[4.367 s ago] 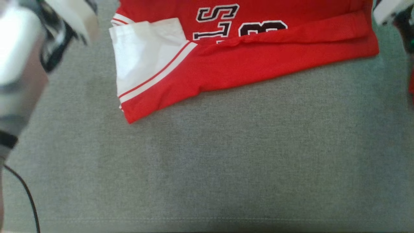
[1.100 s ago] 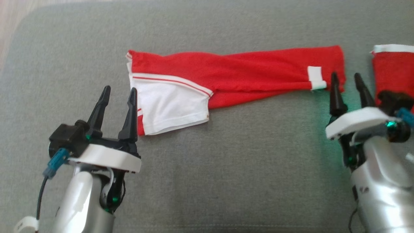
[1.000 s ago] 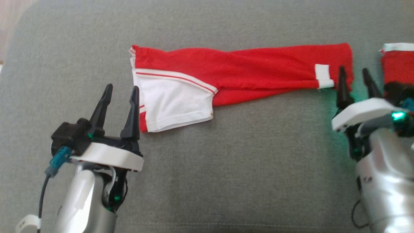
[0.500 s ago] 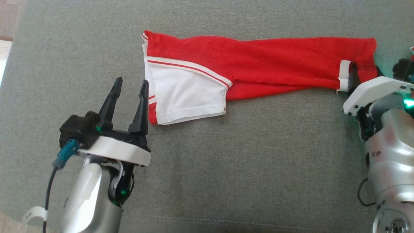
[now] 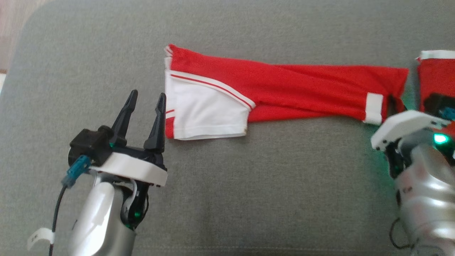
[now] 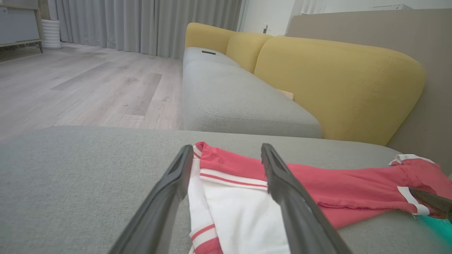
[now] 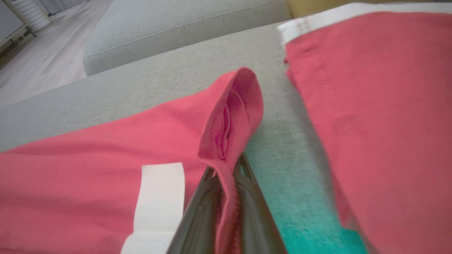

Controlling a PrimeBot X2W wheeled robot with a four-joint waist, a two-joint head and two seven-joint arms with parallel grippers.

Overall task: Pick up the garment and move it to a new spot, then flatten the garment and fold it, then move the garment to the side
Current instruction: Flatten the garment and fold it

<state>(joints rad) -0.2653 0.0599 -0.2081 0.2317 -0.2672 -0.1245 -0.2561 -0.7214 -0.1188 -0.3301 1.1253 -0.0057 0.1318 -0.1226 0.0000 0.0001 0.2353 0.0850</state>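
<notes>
The garment [image 5: 284, 92] lay as a long strip on the grey cushion [image 5: 249, 185], seemingly mid-fold, its right end pinched tight in the right gripper [image 7: 227, 169] — the left gripper [image 5: 148, 93], spread wide and empty, probably needed to take the white end next.

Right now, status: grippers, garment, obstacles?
Left gripper open by garment, white end. Right gripper shut on its red end. Garment lies folded on grey cushion. Second red cloth beside right gripper.

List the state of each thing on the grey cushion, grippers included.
Red-and-white fabric garment: folded into a long strip, flat, right corner lifted.
Left gripper: open, at the garment's left end, holding nothing.
Right gripper: shut on the garment's right corner.
Second red cloth with white band: lying flat.
</notes>
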